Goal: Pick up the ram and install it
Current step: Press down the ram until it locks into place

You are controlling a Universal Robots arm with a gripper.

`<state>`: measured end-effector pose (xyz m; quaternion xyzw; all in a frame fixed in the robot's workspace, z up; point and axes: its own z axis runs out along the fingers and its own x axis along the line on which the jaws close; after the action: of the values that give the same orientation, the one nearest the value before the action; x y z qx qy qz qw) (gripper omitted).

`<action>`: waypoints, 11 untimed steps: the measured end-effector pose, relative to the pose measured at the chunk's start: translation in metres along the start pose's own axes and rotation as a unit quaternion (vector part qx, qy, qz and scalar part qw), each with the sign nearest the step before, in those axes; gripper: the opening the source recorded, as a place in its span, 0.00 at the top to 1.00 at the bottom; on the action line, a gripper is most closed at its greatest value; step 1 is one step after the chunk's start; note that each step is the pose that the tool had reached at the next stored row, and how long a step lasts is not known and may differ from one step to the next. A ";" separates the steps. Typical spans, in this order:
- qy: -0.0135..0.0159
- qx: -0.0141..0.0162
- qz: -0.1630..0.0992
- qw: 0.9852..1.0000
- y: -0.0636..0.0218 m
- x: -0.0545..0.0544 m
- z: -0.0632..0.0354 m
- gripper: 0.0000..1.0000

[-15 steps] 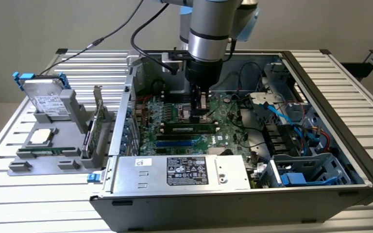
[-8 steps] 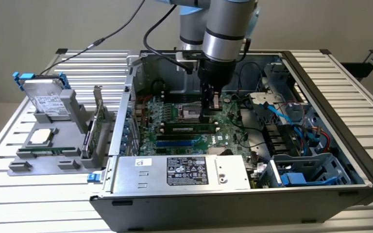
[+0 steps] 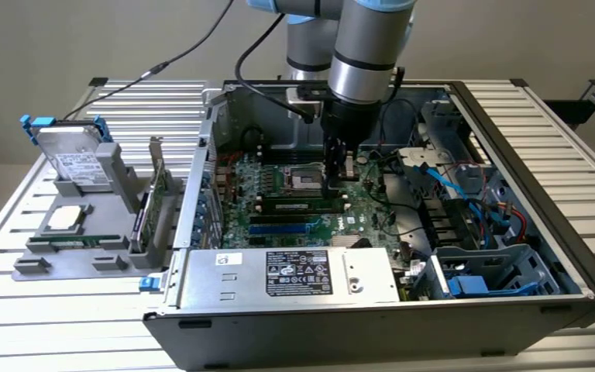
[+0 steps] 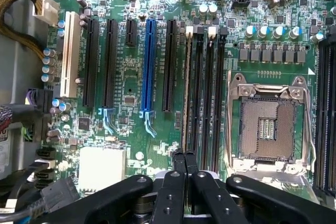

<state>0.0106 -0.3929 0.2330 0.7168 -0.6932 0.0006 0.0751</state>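
The gripper (image 3: 336, 172) hides part of the ram (image 3: 300, 206) seated on the motherboard (image 3: 276, 221); the arm (image 3: 365, 46) is cut off by the exterior view's upper edge.

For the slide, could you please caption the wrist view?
Shut gripper over the ram standing in its motherboard slot beside the empty CPU socket.

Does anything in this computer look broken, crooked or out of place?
Nothing looks broken or spilled. The processor socket sits empty, and the hard drive stands outside the case on a grey holder. The ram stands straight beside that socket, the shut gripper at one end.
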 end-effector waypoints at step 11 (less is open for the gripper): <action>0.001 0.000 0.000 1.000 -0.0001 0.000 0.0019 0.90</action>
<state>0.0104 -0.3929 0.2311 0.7168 -0.6932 0.0012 0.0756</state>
